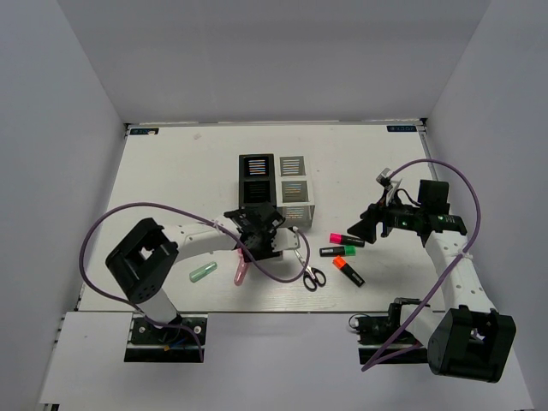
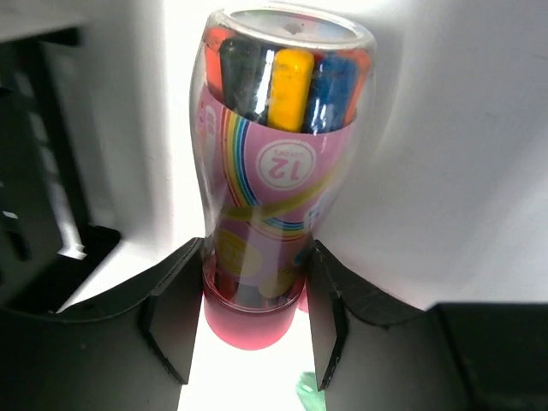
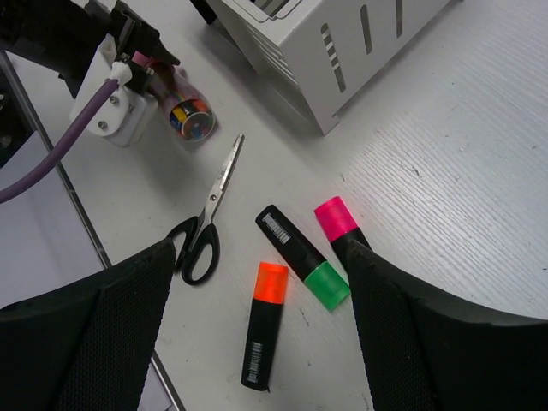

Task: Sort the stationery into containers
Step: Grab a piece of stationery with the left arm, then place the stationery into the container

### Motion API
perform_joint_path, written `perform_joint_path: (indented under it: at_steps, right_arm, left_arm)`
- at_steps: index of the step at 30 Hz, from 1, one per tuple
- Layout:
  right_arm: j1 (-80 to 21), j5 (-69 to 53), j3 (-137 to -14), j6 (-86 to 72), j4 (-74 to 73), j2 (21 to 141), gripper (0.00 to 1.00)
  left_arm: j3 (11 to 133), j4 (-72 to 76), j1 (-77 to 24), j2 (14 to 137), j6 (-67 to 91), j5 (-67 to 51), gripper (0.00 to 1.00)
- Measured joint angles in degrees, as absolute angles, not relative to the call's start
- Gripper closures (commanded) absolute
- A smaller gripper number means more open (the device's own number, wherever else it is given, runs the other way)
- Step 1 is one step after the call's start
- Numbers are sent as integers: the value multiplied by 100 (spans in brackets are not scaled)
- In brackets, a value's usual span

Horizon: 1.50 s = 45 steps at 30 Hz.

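A: Where's the clear tube (image 2: 282, 154)?
B: In the left gripper (image 1: 257, 235), just in front of the black organiser (image 1: 255, 178). Fingers (image 2: 175, 317) are pressed on both sides, low on the body by the pink cap (image 2: 253, 330).
A: Material?
B: Glossy see-thru plastic, round, slightly waisted. Pink rainbow label reads "12". Pens packed inside: black, yellow, blue, orange tops seen, can't count the rest.
A: Axis?
B: In top view the pink end is hidden under the gripper and the clear end points right. Can't tell if it touches the table (image 1: 171, 171).
A: And the right gripper (image 1: 370, 224)?
B: Spread wide, nothing btwn the fingers, hanging over the markers.
A: How many?
B: 3, stubby, black bodies, barcode labels seen on 2. Pink-capped marker (image 1: 347, 239) lies across, cap to the left. Green-capped marker (image 1: 332, 251) is just nearer, cap to the right. Orange-capped marker (image 1: 348, 271) is nearest, slanted, cap far-left.
A: Rest?
B: 1 scissors (image 1: 308, 267): steel blades together pointing far-left, black loop handles toward the near edge. 1 pale-green pen (image 1: 202, 272): short rounded capsule, slanted, left of the tube. 1 pink pen just right of it. 2 organisers, black + white organiser (image 1: 294, 188), touching side by side. Both boxy w/ slotted walls, 2 square compartments each.
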State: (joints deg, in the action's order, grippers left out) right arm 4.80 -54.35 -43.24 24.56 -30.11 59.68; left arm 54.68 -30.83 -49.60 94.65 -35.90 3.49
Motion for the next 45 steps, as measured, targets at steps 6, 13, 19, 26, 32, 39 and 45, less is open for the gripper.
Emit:
perform_joint_path:
  at_steps: [6,13,19,26,32,39,45]
  right_arm:
    - [480,-5586,-4335,2624,-3151,5966,87]
    - [480,-5905,-4501,2921,-3638,5968,91]
    - [480,-5977,-4534,3046,-3765,5937,88]
    - [480,-6023,-4534,3050,-3765,5804,87]
    - [480,-6069,-4532,3046,-3765,5804,87]
    - [480,-6093,-4532,3044,-3767,5819,86]
    - [480,-6125,-4532,3035,-3767,5929,84]
  left_arm:
    - [5704,-4086,-5328,9198,-3096,344,100]
    - [7210,-5234,-5583,8602,-2759,661,100]
    - [8226,-5487,-5612,8385,-3065,1619,100]
    - [8440,-4755,-5502,8862,-4034,3197,100]
    - [8783,-4303,-4978,9450,-4731,3715,100]
    - [10304,-4788,-4431,10106,-4901,3769,100]
    - [10606,-5345,-4237,10403,-5011,3629,100]
